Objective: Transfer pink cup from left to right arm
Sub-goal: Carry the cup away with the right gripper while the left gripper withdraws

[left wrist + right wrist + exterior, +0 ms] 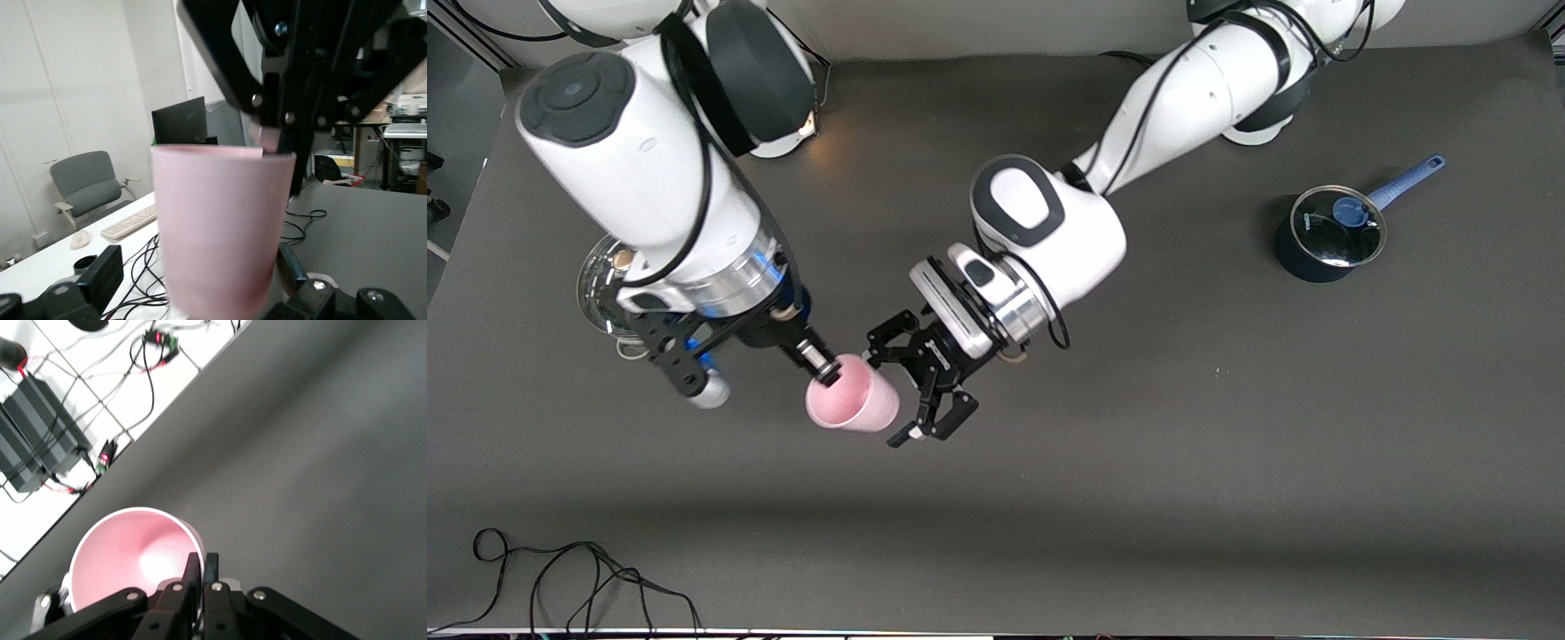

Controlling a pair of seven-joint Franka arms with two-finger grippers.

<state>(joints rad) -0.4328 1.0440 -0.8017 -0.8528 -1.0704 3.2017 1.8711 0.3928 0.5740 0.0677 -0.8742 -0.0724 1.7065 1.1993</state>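
Observation:
The pink cup (852, 404) hangs over the middle of the table, tipped on its side with its mouth toward the right arm. My right gripper (824, 366) is shut on the cup's rim, one finger inside and one outside; the right wrist view shows this pinch (202, 563) on the cup (127, 550). My left gripper (884, 389) is open, its fingers spread on either side of the cup's base end. In the left wrist view the cup (220, 220) stands between the left gripper's (197, 267) fingers, with a gap at one finger. The right gripper (270, 130) shows at the cup's rim there.
A dark blue pot (1327, 236) with a glass lid and a blue handle stands toward the left arm's end. A shiny metal pot (598, 283) sits partly hidden under the right arm. A black cable (560, 578) lies near the table's front edge.

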